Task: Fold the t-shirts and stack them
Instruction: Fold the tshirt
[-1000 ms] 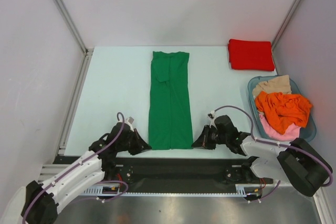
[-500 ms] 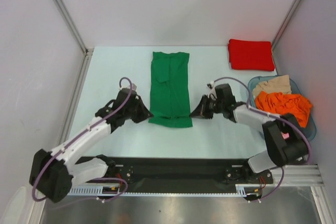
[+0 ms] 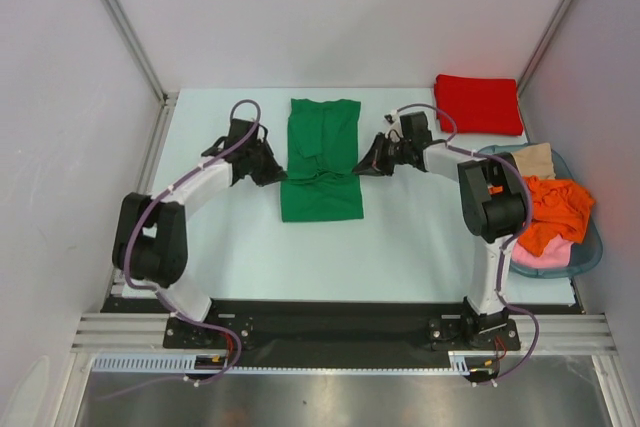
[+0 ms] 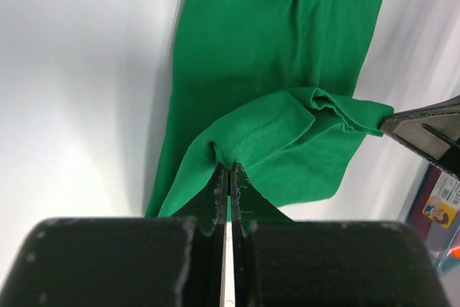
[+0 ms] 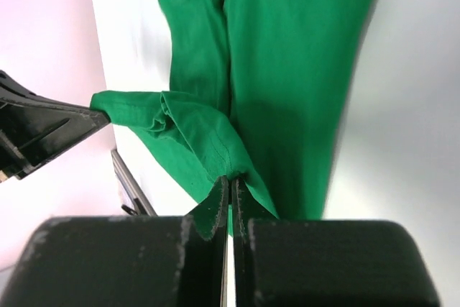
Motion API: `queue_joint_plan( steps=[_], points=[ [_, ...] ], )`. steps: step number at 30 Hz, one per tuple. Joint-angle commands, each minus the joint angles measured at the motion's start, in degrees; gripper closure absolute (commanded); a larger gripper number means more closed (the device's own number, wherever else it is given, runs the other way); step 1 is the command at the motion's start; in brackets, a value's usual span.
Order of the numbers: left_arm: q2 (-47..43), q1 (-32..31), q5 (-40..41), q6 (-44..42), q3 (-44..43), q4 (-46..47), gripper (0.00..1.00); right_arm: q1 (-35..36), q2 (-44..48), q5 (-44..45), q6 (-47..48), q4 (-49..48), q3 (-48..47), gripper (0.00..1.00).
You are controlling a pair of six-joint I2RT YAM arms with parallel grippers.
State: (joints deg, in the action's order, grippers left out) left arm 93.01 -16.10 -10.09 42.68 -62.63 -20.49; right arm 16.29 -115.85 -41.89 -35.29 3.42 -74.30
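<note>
On the tabletop (image 3: 220,247), left of the folded red t-shirt (image 3: 478,104), the green t-shirt (image 3: 322,137) has been shortened: its near hem has been drawn up over its body. The hem corners are pinched by the closed left tool (image 3: 280,176) and right tool (image 3: 358,169); the fold is judged nearly complete.

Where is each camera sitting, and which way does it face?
Top external: above, behind the bases, looking down on the table; both arms show.
Left wrist: on the left arm, looking along its shut jaws pinching the green t-shirt.
Right wrist: on the right arm, likewise along its jaws.
Shared: all show that t-shirt.
</note>
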Motion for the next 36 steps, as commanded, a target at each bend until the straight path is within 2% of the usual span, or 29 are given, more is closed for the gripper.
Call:
queue_joint_plan(
  steps=[1,8,24,27,29,30,31,33,36],
  points=[
    [4.4,1.1,-2.7,-2.4,-6.4,2.1,1.00,-2.0,-2.4,-2.3,1.4,2.6,-5.6,1.00],
    [11.5,2.7,-4.2,-2.7,-12.9,1.7,1.00,-3.8,-6.0,-4.2,0.6,2.6,-9.5,1.00],
    [18.5,4.5,-5.9,-3.1,-17.9,1.3,1.00,-5.7,-11.9,-6.9,-0.3,0.9,-14.0,1.00],
    [20.1,4.5,-6.3,-3.8,-19.5,1.2,0.92,-5.7,-12.6,-7.1,-0.2,0.8,-14.8,1.00],
    [21.2,4.5,-5.4,-5.8,-22.1,0.5,0.82,-6.0,-14.3,-6.5,0.2,0.9,-17.0,0.88],
    [21.6,4.5,-3.1,-7.2,-23.1,-1.5,0.73,-6.3,-15.2,-6.5,2.2,2.4,-18.9,0.84],
    [21.2,4.5,-0.6,-9.8,-24.1,-2.8,0.68,-7.1,-16.5,-6.3,3.7,4.5,-23.7,0.81],
    [19.6,4.6,3.8,-11.1,-24.2,-4.3,0.61,-8.3,-18.1,-3.5,9.0,11.9,-28.6,0.77],
    [12.7,4.3,6.5,-12.3,-20.4,-3.2,0.52,-9.3,-14.7,3.2,15.0,17.9,-31.1,0.71]
  ],
)
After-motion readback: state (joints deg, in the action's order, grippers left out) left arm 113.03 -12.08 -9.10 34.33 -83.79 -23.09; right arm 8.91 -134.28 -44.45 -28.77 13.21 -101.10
